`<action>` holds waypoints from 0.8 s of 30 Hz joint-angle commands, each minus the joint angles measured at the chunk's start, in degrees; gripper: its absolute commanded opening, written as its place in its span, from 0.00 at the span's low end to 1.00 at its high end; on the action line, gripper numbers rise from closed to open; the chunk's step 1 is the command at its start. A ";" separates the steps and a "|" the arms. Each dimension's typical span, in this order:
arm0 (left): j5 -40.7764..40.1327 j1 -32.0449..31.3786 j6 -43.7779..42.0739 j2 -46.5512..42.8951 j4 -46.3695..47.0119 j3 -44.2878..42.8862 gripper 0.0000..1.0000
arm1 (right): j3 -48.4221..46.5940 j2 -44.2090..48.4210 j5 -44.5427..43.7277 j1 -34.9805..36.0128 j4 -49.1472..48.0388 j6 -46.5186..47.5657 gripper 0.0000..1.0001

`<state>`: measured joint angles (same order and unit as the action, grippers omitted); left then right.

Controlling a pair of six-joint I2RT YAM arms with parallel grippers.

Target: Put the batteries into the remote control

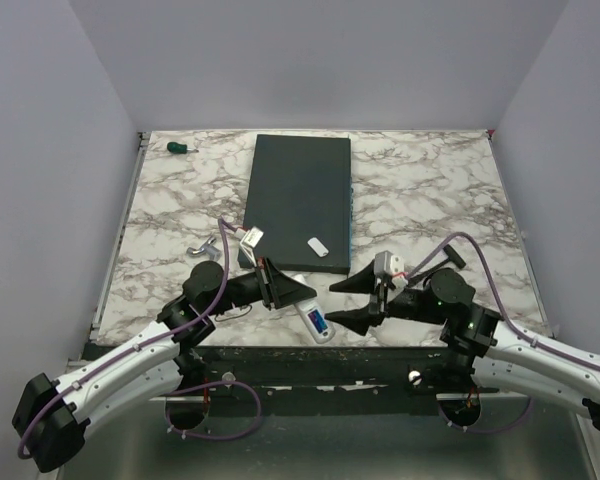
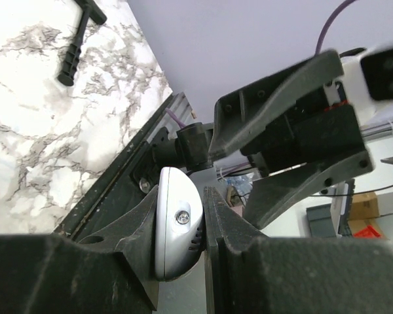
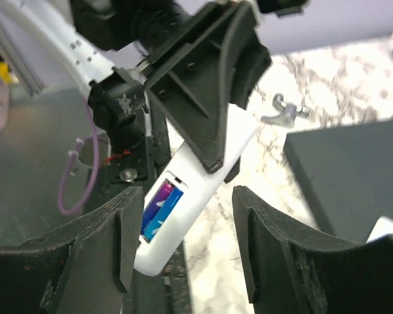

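The white remote control [image 1: 317, 322] hangs over the table's near edge, and my left gripper [image 1: 296, 294] is shut on its upper end. In the left wrist view its rounded end [image 2: 177, 222] is pinched between the two fingers. Its back faces the right wrist camera. Two batteries [image 3: 160, 205], one purple and one blue, lie side by side in the recessed bay of the remote control [image 3: 206, 180]. My right gripper [image 3: 183, 196] is open. Its fingers point at the remote without touching it. From above, the right gripper [image 1: 354, 301] sits just right of the remote.
A large dark grey slab [image 1: 300, 195] lies mid-table with a small white cover piece [image 1: 318, 247] on its near right corner. A green-handled screwdriver [image 1: 183, 148] lies far left, a black T-shaped tool [image 1: 450, 255] right, and a metal piece [image 1: 204, 247] left of the slab.
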<state>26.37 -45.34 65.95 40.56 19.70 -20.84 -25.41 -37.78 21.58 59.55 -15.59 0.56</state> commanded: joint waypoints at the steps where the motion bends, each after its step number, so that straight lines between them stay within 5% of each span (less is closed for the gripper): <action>1: -2.92 0.01 -3.92 -2.44 -2.24 -1.45 0.00 | -7.41 -2.80 -11.61 -0.03 12.95 -22.72 0.63; 6: -3.09 0.01 -4.27 -2.30 -0.02 -1.08 0.00 | -10.62 -7.73 -7.80 -0.04 20.52 -33.14 0.69; 9: -2.75 0.04 -4.01 -2.15 1.01 -1.03 0.00 | -8.39 -7.77 -5.26 -0.01 16.61 -38.51 1.00; 17: -2.64 0.07 -4.10 -2.86 1.37 -1.25 0.00 | -4.80 -5.85 -8.83 -0.04 13.55 -39.70 0.99; 24: -1.87 0.04 -3.05 -2.57 3.35 -0.83 0.00 | -4.13 -8.59 -7.21 -0.05 9.07 -39.90 0.77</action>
<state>24.47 -45.34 62.59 38.57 18.90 -20.84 -30.65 -45.19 14.26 59.53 -2.35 -38.52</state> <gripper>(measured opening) 0.256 0.813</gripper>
